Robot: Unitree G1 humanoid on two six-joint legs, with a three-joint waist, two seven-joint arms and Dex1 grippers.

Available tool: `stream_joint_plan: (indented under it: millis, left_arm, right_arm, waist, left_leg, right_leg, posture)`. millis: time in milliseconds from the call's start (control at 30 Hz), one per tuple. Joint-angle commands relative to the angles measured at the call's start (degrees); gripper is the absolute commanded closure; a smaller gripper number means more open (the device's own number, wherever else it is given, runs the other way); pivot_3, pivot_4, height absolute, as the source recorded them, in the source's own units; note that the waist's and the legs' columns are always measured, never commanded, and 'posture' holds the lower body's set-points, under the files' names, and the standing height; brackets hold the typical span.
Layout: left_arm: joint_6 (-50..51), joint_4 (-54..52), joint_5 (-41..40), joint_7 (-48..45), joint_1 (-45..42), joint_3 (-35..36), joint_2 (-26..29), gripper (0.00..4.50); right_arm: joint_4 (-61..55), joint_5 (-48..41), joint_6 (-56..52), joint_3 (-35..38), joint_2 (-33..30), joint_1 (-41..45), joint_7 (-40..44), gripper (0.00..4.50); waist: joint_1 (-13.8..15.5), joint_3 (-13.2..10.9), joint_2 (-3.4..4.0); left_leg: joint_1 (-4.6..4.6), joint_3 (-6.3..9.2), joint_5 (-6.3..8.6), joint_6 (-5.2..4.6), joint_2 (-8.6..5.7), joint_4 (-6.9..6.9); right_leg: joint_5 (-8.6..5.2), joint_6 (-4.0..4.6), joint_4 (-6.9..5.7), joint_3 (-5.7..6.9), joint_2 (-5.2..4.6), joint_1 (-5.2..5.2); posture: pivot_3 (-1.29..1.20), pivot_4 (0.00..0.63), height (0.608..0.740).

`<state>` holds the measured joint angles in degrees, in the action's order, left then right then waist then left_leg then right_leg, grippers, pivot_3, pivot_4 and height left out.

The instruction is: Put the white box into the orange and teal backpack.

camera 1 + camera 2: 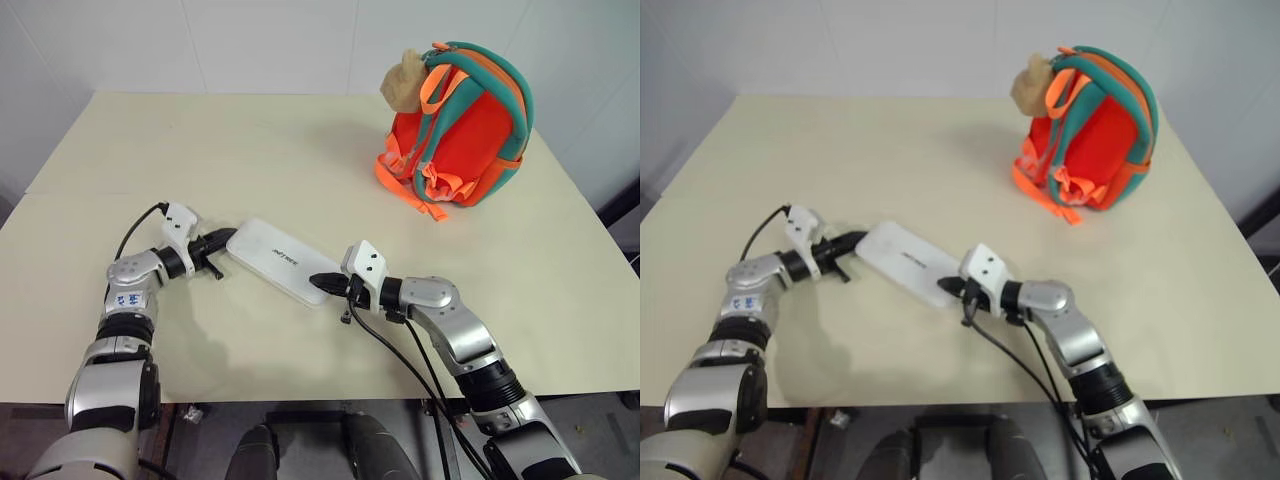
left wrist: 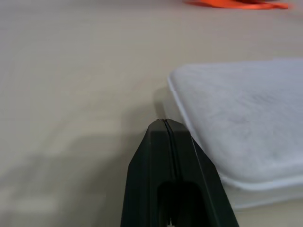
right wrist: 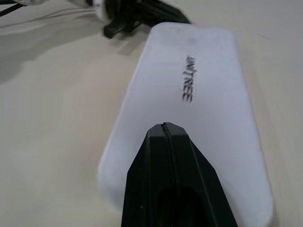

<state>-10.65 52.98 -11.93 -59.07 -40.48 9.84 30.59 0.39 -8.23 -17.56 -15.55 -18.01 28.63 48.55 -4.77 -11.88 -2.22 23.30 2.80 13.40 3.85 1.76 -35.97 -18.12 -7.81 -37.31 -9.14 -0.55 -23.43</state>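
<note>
1. Lower centre of the head view: the white box (image 1: 279, 260) lies flat on the cream counter (image 1: 250, 160), its lettered face up, not yet lifted.
2. At the box's lower-right end, the right gripper (image 1: 322, 282) sits with its fingers (image 3: 166, 142) pressed closed, their tips over the near edge of the box, clamping nothing.
3. At the box's upper-left end, the left gripper (image 1: 222, 240) also has its fingers (image 2: 163, 137) closed; they lie against the counter just beside the box's corner, and whether they touch it cannot be told.
4. By this placing, the two arms appear set to squeeze the box between them; the carry looks not yet begun.
5. Upper right of the frame, well apart from the box: the orange and teal backpack (image 1: 470, 130) stands upright with its tan plush ball (image 1: 403, 82) at the top. Whether its opening is unzipped cannot be seen, so the whole insertion remains to be done.
</note>
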Motion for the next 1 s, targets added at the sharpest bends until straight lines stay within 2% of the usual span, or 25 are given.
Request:
stream_joint_plan:
  millis: [33, 200, 400, 600, 767, 1000]
  left_arm:
    - [3.9, -9.7, -3.1, -5.8, 4.9, -0.7, 1.0, 4.48]
    - [8.4, -18.1, -4.4, -4.9, 10.2, 0.0, 1.7, 4.48]
    - [10.5, -23.3, -4.6, -3.5, 12.5, -0.7, 0.9, 4.48]
    - [11.5, -25.5, -4.7, -3.4, 13.1, -1.9, -0.6, 4.48]
    - [11.5, -25.2, -4.5, -3.4, 12.6, -2.6, -1.5, 4.48]
    - [11.5, -24.8, -4.5, -3.7, 11.6, -3.2, -1.9, 4.48]
  right_arm:
    - [-1.1, -1.3, 0.4, 1.3, -2.1, -0.3, 2.2, 4.50]
    - [-2.7, -4.4, -0.4, 4.0, -5.9, -1.3, 5.3, 4.50]
    - [-4.8, -8.9, -2.0, 9.5, -14.4, -3.8, 10.8, 4.50]
    - [0.1, -8.0, -0.6, 13.7, -21.1, -5.5, 11.8, 4.50]
    - [4.3, -6.7, 1.7, 13.1, -20.6, -5.4, 11.3, 4.50]
    - [4.3, -6.1, 1.7, 10.8, -17.8, -5.6, 10.9, 4.50]
  waist:
    - [0.0, 0.0, 0.00]
    - [0.2, 0.0, 0.00]
    - [0.1, 0.0, 0.00]
    - [0.1, 0.0, 0.00]
    - [0.0, 0.0, 0.00]
    - [0.0, 0.0, 0.00]
  left_leg:
    - [0.00, 0.02, 0.00, 0.00, 0.02, 0.00]
    - [-0.01, 0.04, 0.00, 0.00, 0.00, -0.06]
    - [-0.02, 0.04, 0.00, -0.01, 0.00, -0.06]
    - [-0.01, 0.02, 0.01, -0.02, -0.01, 0.00]
    - [-0.02, -0.02, 0.01, -0.02, 0.00, 0.03]
    - [-0.02, -0.02, 0.01, -0.02, -0.01, 0.00]
  right_leg:
    - [-0.01, 0.01, 0.00, 0.01, 0.00, 0.00]
    - [-0.01, 0.02, -0.03, 0.02, -0.03, 0.04]
    - [-0.01, 0.02, -0.01, 0.01, -0.01, 0.04]
    - [-0.01, 0.00, 0.20, -0.01, -0.03, 0.08]
    - [-0.01, 0.00, 0.21, -0.05, -0.01, 0.07]
    - [0.01, -0.04, 0.22, -0.05, -0.02, 0.09]
  posture:
    - [0.00, 0.150, 0.740]
    - [0.00, 0.150, 0.740]
    - [0.00, 0.150, 0.740]
    - [0.00, 0.150, 0.740]
    - [0.00, 0.150, 0.740]
    - [0.00, 0.150, 0.740]
